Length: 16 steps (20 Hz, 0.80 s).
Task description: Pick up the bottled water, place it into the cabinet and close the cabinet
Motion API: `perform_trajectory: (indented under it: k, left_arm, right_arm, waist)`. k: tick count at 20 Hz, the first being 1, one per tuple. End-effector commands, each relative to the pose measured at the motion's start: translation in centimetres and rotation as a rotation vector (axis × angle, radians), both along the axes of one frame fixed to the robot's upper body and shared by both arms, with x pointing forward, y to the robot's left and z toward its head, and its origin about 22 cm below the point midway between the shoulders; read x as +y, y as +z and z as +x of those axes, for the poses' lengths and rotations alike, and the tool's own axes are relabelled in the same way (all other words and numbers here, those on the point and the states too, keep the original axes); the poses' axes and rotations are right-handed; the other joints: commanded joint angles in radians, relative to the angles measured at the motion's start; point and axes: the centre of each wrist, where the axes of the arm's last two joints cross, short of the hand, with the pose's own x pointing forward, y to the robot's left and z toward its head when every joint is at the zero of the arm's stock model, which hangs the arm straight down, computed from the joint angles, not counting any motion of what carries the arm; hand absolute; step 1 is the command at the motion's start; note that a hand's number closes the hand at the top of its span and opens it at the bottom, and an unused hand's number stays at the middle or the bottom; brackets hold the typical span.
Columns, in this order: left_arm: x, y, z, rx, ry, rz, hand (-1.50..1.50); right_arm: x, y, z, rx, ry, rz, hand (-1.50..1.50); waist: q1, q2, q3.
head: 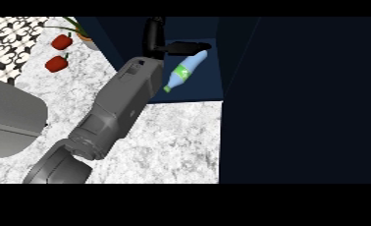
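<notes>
One bottled water (185,71) lay tilted inside the dark cabinet (210,85). The left hand (168,44) was just above it, fingers straight, holding nothing. The bottle looked light, smooth and slippery; its middle seemed best to grab.

Counter (181,136) evenly bright; cabinet (290,97) interior dark, shadowed; no glare.

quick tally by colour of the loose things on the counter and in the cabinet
red: 2, the upper red pepper and the lower red pepper on the counter
pale blue: 1, the bottled water in the cabinet
total: 3
</notes>
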Motion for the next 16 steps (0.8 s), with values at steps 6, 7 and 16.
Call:
perform_trajectory:
  k: [6,7,16]
  left_arm:
    - [-0.5,-2.2,-2.0,0.028,-0.075,-0.072,-1.50]
    - [-0.5,-2.9,-2.7,-0.002,-0.066,-0.068,-1.50]
    - [-2.2,-3.6,-6.7,0.030,-0.290,-0.236,-1.50]
  right_arm:
    - [1.2,2.9,0.0,-0.015,-0.012,0.027,-1.50]
    - [0.9,2.5,0.2,-0.006,-0.019,0.035,-1.50]
    - [2.0,2.7,0.0,-0.022,-0.022,0.026,-1.50]
  waist:
    - [0.034,-0.021,0.001]
    - [0.024,-0.017,0.001]
    - [0.039,-0.020,0.000]
